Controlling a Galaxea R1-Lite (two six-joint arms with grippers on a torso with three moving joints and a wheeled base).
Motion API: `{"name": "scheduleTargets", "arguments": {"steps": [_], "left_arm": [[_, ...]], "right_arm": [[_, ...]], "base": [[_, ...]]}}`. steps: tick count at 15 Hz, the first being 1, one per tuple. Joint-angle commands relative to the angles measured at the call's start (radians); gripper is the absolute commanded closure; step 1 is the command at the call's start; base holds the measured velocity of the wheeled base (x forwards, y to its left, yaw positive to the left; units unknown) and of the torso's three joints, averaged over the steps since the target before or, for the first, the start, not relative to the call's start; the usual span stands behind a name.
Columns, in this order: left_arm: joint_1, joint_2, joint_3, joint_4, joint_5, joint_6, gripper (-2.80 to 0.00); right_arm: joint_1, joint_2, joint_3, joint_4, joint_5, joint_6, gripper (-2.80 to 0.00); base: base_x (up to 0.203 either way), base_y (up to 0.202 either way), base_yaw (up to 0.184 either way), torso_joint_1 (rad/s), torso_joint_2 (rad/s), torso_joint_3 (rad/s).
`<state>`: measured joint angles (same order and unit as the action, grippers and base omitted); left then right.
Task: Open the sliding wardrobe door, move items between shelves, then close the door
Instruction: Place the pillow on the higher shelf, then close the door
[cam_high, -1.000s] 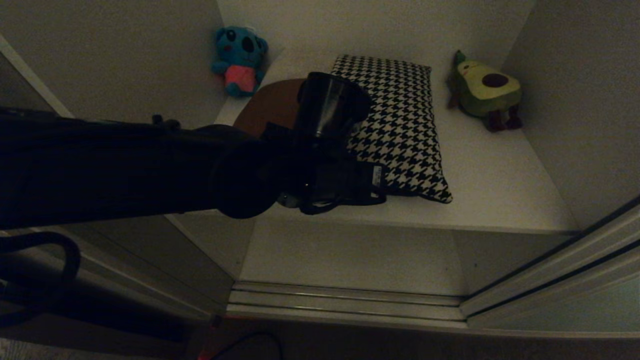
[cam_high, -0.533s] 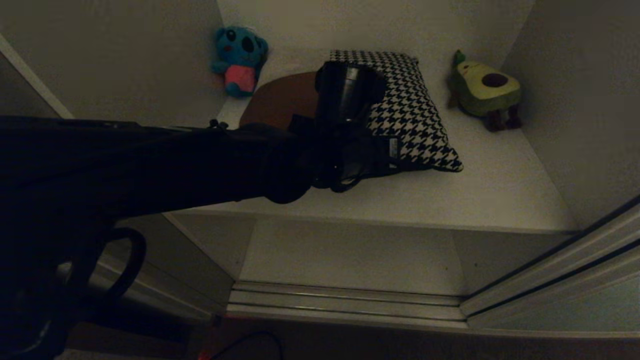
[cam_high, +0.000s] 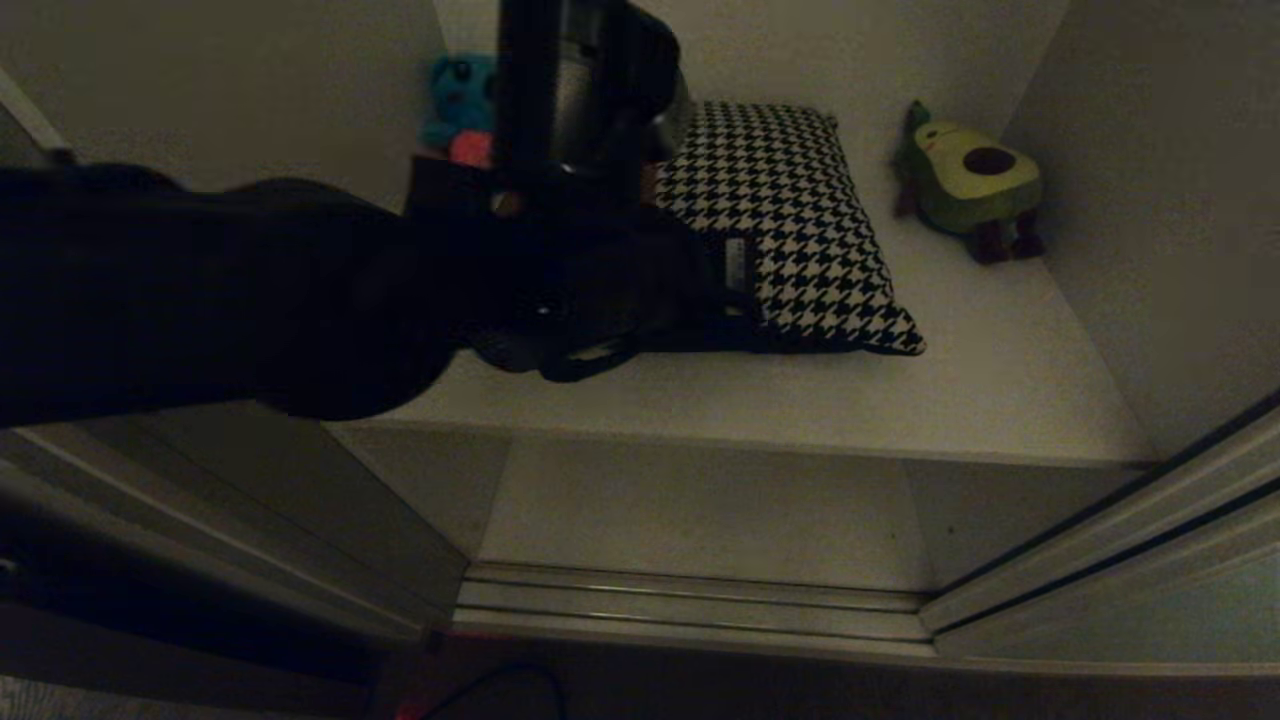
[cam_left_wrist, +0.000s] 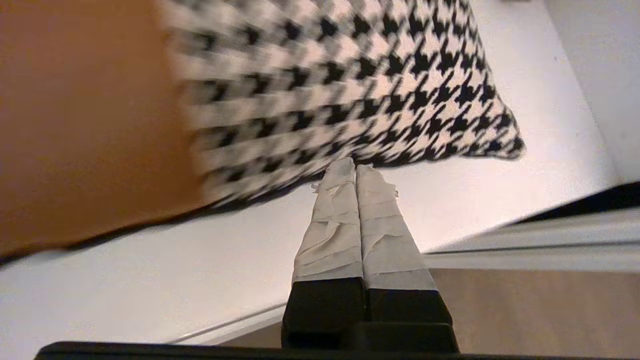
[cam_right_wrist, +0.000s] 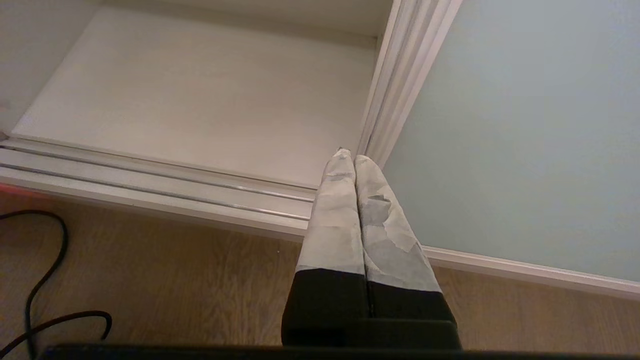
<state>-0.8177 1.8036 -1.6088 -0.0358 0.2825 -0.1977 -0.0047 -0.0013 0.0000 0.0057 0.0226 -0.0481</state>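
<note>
left gripper (cam_left_wrist: 356, 167): fingers pressed together with nothing between them; tips sit just at the near edge of the cushion (cam_left_wrist: 340, 90), above the shelf board. No grip on the fabric that I can see.
left arm: reaches in from the robot's left across the wardrobe opening; in the head view its wrist block hides the cushion's brown part and most of the blue plush toy (cam_high: 462, 110).
cushion, place: lies flat on the upper shelf (cam_high: 960, 400), houndstooth end toward the right, well inside the opening. Avocado plush (cam_high: 972, 180) sits apart from it by the right wall.
right gripper (cam_right_wrist: 354, 161): clenched, empty, hanging low by the floor track (cam_right_wrist: 150, 175) and the frame edge of the sliding wardrobe door (cam_right_wrist: 525, 130); idle.
door: slid aside to the right, opening clear to both shelves; lower shelf (cam_high: 700, 510) bare.
step in hand: working at the cushion on the upper shelf, judged from the open door and the arm at the cushion. Whether it is being nudged or approached I cannot tell.
next move calls for: drawing the shut gripper back and leaving the cushion where it lies; closed tips would only push it.
change from earlier frames: the arm has risen and drawn back toward the left; the cushion's near corner sits further back than a second ago.
</note>
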Motion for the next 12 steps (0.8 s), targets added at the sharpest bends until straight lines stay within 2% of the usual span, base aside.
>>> {"name": "scheduleTargets", "arguments": {"steps": [1,4,7,10,12], "left_arm": [[0.0,-0.186,0.066,0.051,0.016,0.03,0.0],[0.008,-0.322,0.1,0.296,0.006,0.051,0.0],[0.021,-0.466,0.134,0.459,-0.072,0.076,0.0],[0.156,-0.598,0.196,0.561,-0.176,0.097,0.0],[0.315,-0.683,0.234,0.622,-0.233,0.136,0.0]], "right_arm": [[0.0,0.001,0.003,0.0,0.0,-0.001,0.0],[0.0,0.001,0.003,0.0,0.0,-0.001,0.0],[0.0,0.001,0.003,0.0,0.0,-0.001,0.0],[0.0,0.001,0.003,0.0,0.0,-0.001,0.0],[0.0,0.001,0.003,0.0,0.0,-0.001,0.0]], "base": [[0.0,0.0,0.0,0.0,0.0,0.0],[0.0,0.0,0.0,0.0,0.0,0.0],[0.0,0.0,0.0,0.0,0.0,0.0],[0.0,0.0,0.0,0.0,0.0,0.0],[0.0,0.0,0.0,0.0,0.0,0.0]]}}
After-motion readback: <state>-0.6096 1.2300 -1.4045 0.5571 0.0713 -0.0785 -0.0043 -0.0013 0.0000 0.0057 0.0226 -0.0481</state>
